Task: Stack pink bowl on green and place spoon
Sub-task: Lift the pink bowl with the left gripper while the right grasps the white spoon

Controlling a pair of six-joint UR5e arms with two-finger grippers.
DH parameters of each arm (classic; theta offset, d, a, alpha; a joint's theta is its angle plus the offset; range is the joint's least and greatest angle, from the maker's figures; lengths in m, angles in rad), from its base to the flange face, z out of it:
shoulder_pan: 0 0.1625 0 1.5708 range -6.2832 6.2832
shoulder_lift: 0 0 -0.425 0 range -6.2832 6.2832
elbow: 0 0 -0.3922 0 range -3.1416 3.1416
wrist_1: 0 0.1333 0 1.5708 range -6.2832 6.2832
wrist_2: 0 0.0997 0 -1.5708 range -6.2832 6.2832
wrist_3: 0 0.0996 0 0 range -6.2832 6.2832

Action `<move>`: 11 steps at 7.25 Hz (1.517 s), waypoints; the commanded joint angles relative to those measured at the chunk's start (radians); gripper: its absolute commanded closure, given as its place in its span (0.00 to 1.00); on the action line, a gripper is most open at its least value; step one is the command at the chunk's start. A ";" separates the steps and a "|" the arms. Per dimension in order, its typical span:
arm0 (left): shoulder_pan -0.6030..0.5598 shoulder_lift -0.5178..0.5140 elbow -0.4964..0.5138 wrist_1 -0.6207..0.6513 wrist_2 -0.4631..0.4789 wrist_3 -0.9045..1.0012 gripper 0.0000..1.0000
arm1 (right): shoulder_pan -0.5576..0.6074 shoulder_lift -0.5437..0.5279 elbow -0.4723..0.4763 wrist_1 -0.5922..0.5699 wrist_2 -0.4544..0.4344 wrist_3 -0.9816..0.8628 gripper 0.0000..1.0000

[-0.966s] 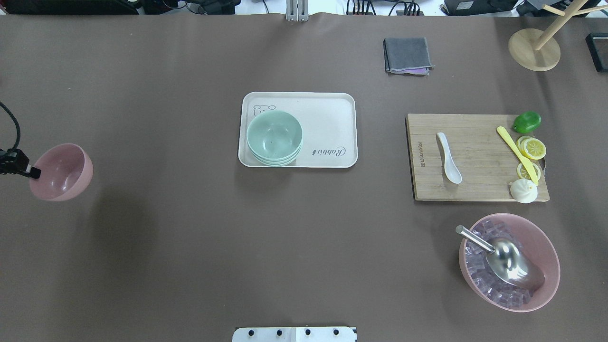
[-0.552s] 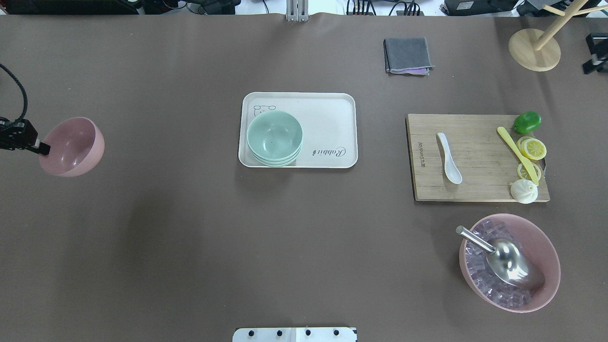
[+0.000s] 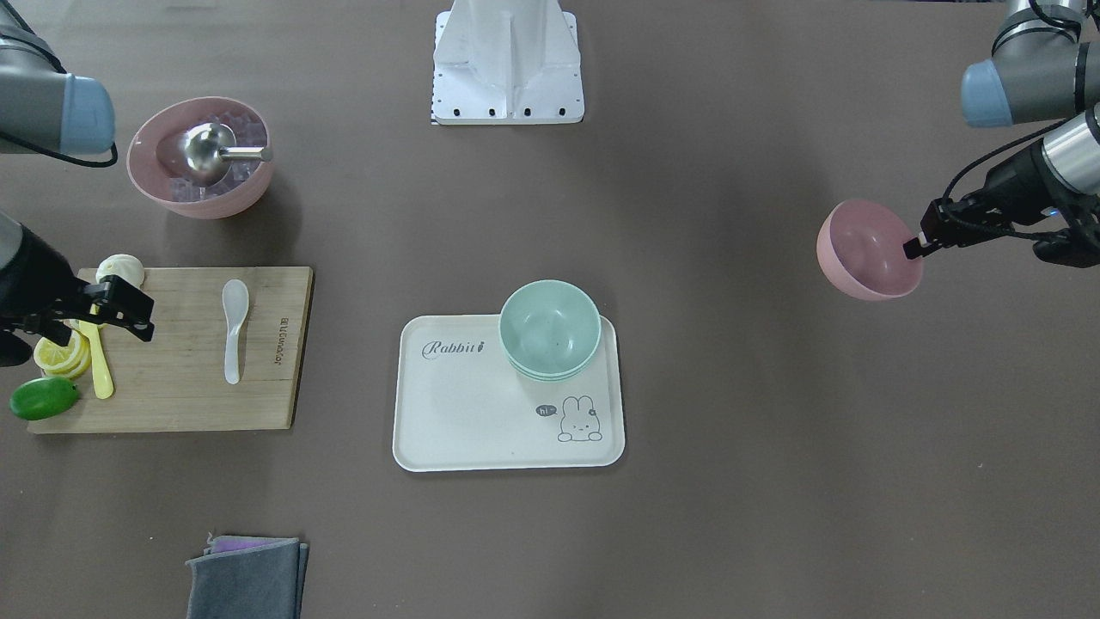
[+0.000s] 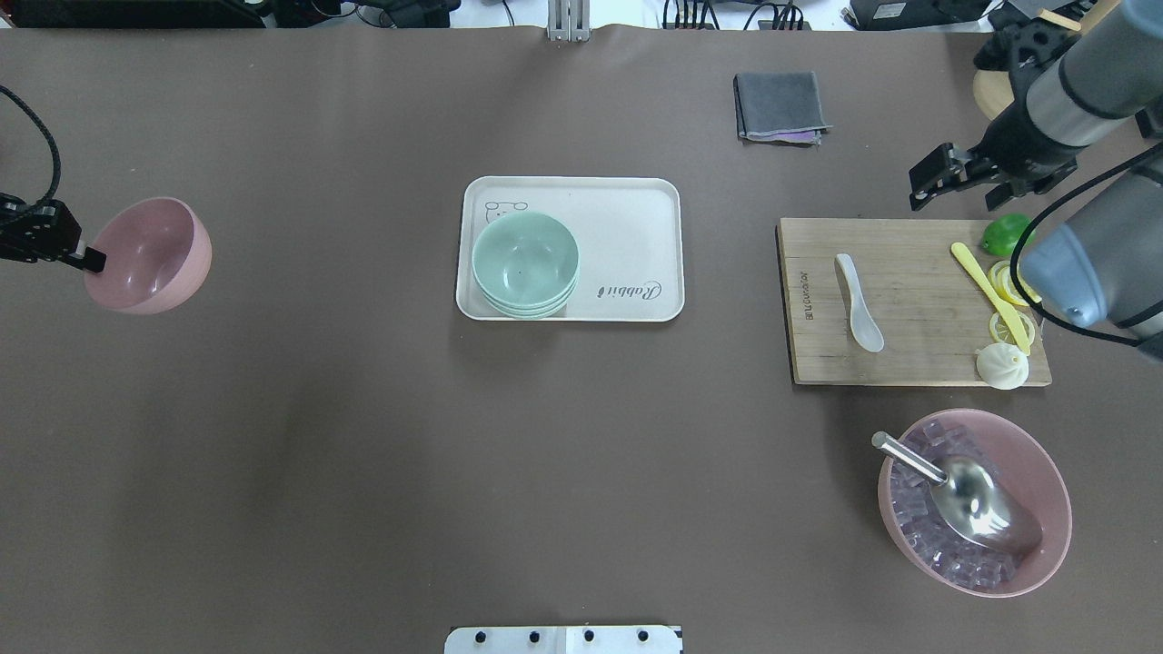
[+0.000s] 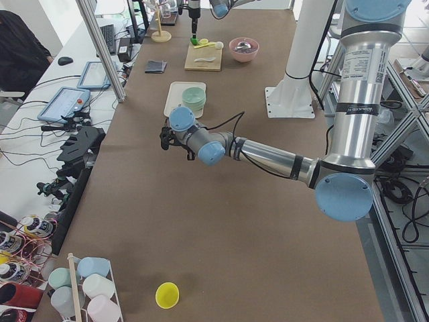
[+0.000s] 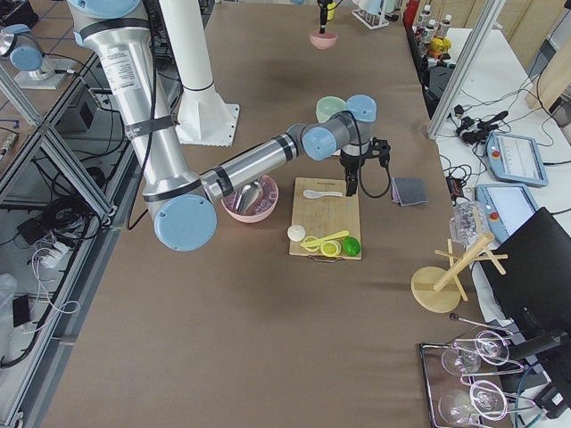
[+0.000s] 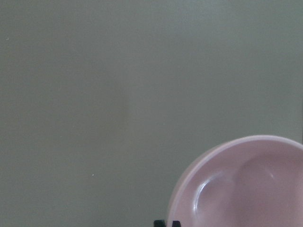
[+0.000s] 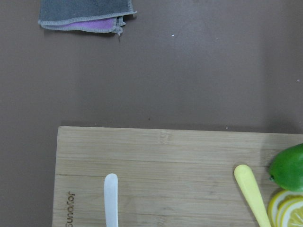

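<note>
- The bamboo cutting board [image 4: 918, 300]: the right gripper [image 3: 142, 318], absent from the overhead view a second ago, now hovers above its far edge, jaws apart and empty.
- The white rectangular tray [image 4: 627, 227]: unmoved, carrying the stacked pale-green bowls [image 4: 525, 262].
- The pink plastic bowl [image 4: 150, 256]: airborne, carried farther forward and slightly inward than a second ago, still well apart from the green stack. Stacking is not yet done.
- The left gripper [image 4: 91, 262]: jaws clamped on the pink bowl's rim.
- The white ceramic spoon [image 4: 859, 302]: untouched on the board; pickup judged next.
</note>
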 commanded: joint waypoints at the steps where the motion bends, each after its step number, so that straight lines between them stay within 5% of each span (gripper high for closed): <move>1: -0.010 -0.049 -0.058 0.123 0.001 0.000 1.00 | -0.123 -0.024 -0.053 0.151 -0.077 0.106 0.01; 6: -0.007 -0.052 -0.057 0.126 0.001 0.000 1.00 | -0.209 0.040 -0.118 0.159 -0.106 0.133 0.09; 10: -0.007 -0.054 -0.058 0.126 0.003 0.000 1.00 | -0.208 0.039 -0.129 0.159 -0.105 0.119 0.26; 11: -0.007 -0.052 -0.058 0.126 0.003 0.000 1.00 | -0.206 0.038 -0.132 0.159 -0.105 0.118 0.39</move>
